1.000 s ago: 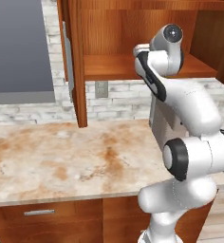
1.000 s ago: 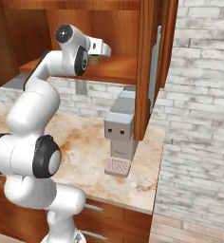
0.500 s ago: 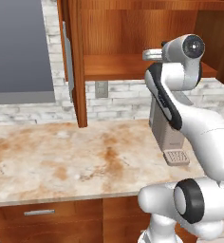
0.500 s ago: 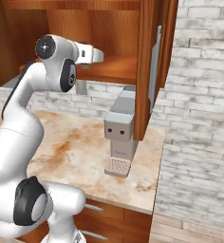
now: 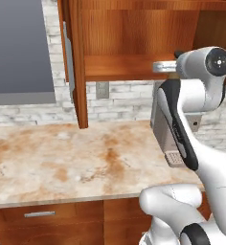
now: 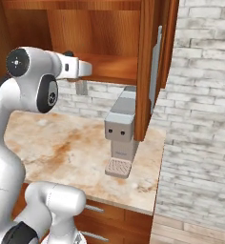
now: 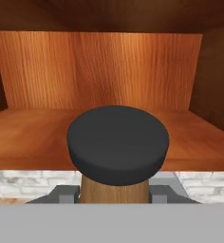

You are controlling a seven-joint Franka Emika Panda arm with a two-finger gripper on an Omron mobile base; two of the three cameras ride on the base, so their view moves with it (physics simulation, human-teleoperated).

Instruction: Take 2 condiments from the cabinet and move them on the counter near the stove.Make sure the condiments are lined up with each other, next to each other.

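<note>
Robot gripper [image 7: 115,195] fingers clamped on a tan shaker [image 7: 116,153] with a dark top, just in front of the open cabinet's [image 5: 129,43] shelf.

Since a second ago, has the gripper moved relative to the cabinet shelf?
Yes. In the left base view the wrist has pulled back from the cabinet shelf; the gripper holds the shaker in front of it.

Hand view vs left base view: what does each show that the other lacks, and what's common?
Hand view alone: the tan shaker with its dark top, close up between the gripper fingers, in front of the shelf edge. Left base view alone: the marbled counter, the open cabinet door with its silver handle, and the grey appliance behind the arm. Shared: the cabinet interior, its wooden shelf, and the brick wall below it.
</note>
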